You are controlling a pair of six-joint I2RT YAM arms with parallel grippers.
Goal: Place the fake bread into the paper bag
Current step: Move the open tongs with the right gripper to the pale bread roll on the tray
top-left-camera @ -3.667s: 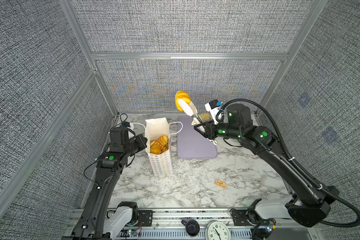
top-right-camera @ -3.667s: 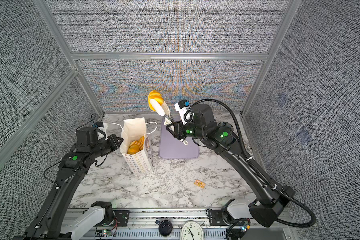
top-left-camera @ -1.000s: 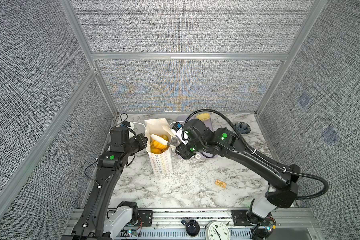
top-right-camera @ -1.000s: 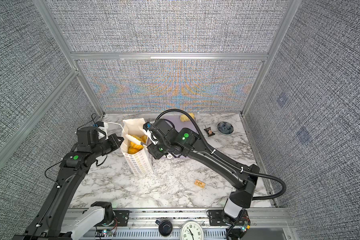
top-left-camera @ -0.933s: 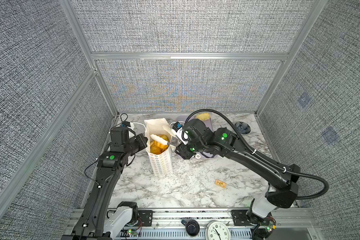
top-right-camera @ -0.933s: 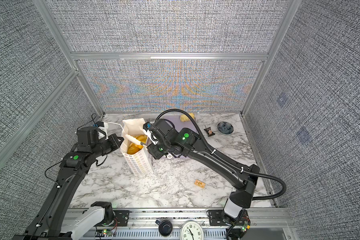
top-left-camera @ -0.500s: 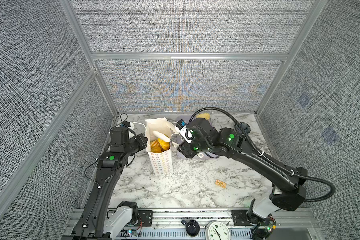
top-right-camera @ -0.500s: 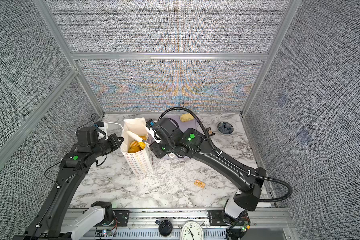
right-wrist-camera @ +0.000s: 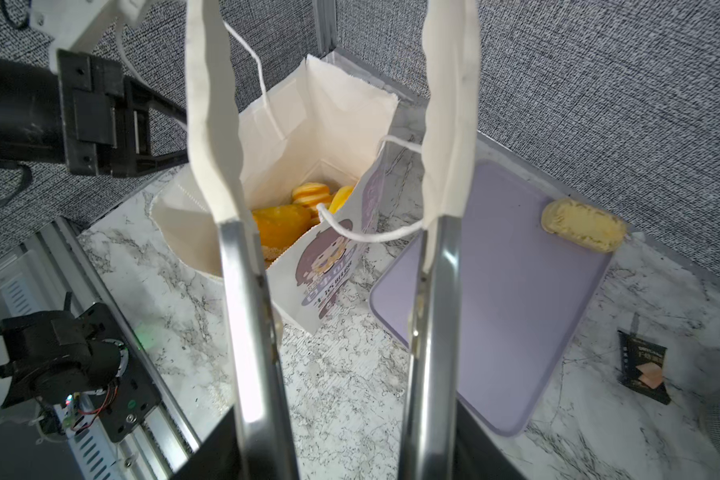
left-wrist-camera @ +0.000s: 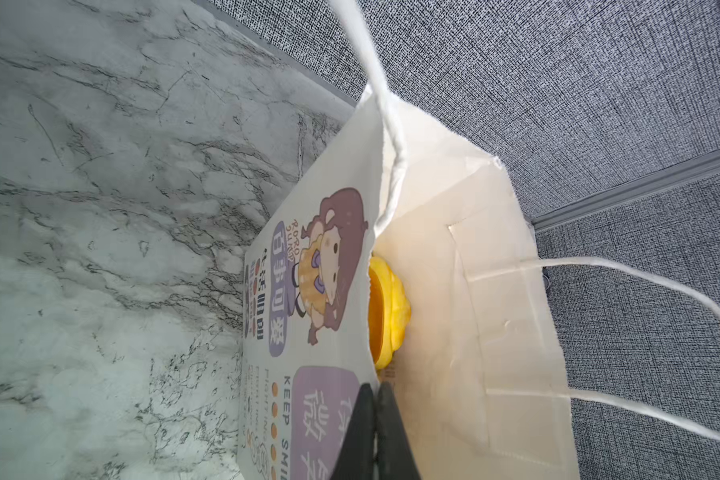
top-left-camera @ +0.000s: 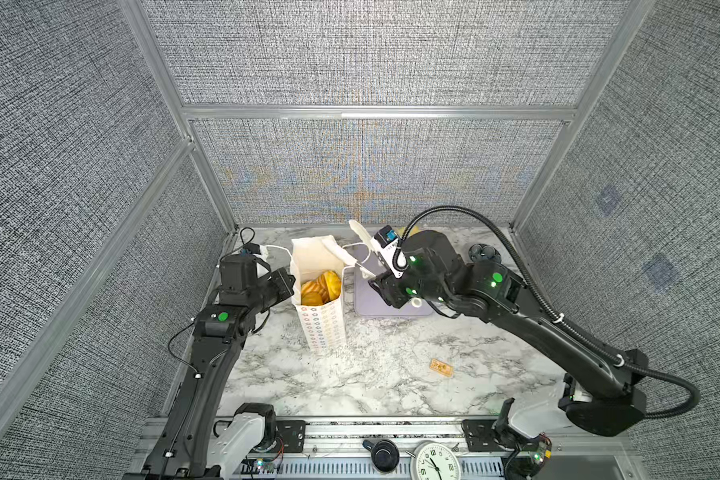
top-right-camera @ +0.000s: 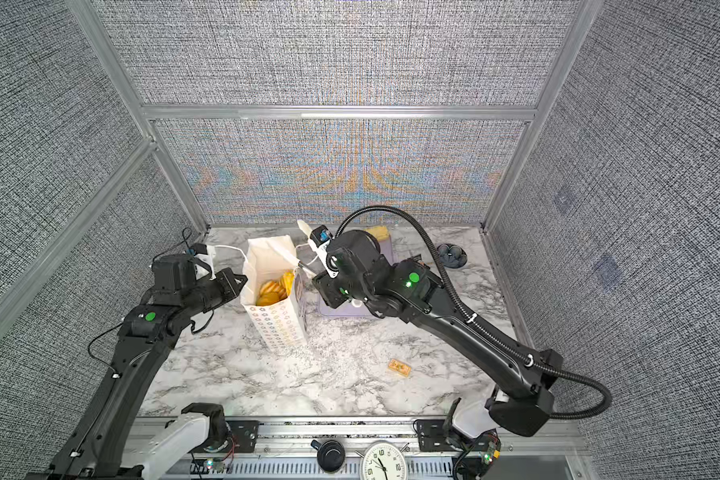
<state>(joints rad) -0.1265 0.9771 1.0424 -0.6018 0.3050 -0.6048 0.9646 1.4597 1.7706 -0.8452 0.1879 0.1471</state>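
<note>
Here, the left end effector (left-wrist-camera: 377, 395) is clamped on the rim of the upright paper bag (top-left-camera: 323, 328), which holds several fake bread loaves (top-left-camera: 321, 286). The right end effector (top-left-camera: 350, 245) holds a pair of open, empty tongs above the bag's tray-side edge. One pale bun (right-wrist-camera: 582, 224) lies on the lavender tray (right-wrist-camera: 516, 311).

Grey woven fabric wall panels (top-left-camera: 371, 54) enclose a white, grey-veined marble tabletop (top-left-camera: 350, 386) on 3 sides.
Silver aluminium frame bars (top-left-camera: 375, 113) edge the panels; a slotted metal rail (top-left-camera: 391, 430) runs along the evenly lit tabletop's front edge.
</note>
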